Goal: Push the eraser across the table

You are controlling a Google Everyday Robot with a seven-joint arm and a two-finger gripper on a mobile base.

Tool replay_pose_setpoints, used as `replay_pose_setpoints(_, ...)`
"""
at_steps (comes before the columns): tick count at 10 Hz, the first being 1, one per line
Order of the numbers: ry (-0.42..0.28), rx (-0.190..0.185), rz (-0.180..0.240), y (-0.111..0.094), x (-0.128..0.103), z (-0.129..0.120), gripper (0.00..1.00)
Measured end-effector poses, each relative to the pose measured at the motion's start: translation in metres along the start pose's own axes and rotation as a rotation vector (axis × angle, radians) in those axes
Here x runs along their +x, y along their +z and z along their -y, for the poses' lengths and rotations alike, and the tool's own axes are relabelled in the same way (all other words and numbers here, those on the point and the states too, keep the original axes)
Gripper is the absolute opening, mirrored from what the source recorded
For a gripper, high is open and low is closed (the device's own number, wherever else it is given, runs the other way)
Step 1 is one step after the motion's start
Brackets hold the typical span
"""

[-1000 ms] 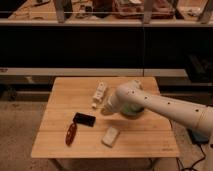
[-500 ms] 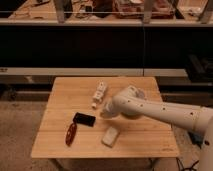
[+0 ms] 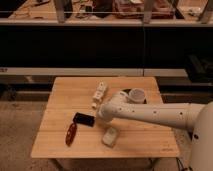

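The push was judged to be at its beginning at most. The eraser (image 3: 84, 119) was seen on the table (image 3: 65, 95), left of the middle and somewhat nearer the front edge than the back edge. Open planks lay between it and the left edge. The gripper (image 3: 99, 115) was found at the end of the white arm (image 3: 155, 112), which was stretched in from the right edge, low over the middle of the tabletop. It was placed just beside the eraser's right end. Whether the two were touching could not be made out, and whether the gripper was clenched or released could not be told. Nearly all of the travel across the table was therefore judged to be left.

The eraser was seen as a small, flat, black block with rounded corners and a faint gloss, lying flat, with its long side slightly angled to the front edge. A reddish-brown elongated object (image 3: 71, 134) lay near it toward the front-left corner. A whitish block (image 3: 110, 136) lay near the front edge.
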Motion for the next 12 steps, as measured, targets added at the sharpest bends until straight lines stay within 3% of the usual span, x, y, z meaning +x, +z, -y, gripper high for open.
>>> replay_pose_setpoints(6,0.020,0.006,0.005,0.016,-0.011,0.002,0.00)
replay_pose_setpoints(12,0.028,0.034,-0.010,0.026,0.001,0.018,0.00)
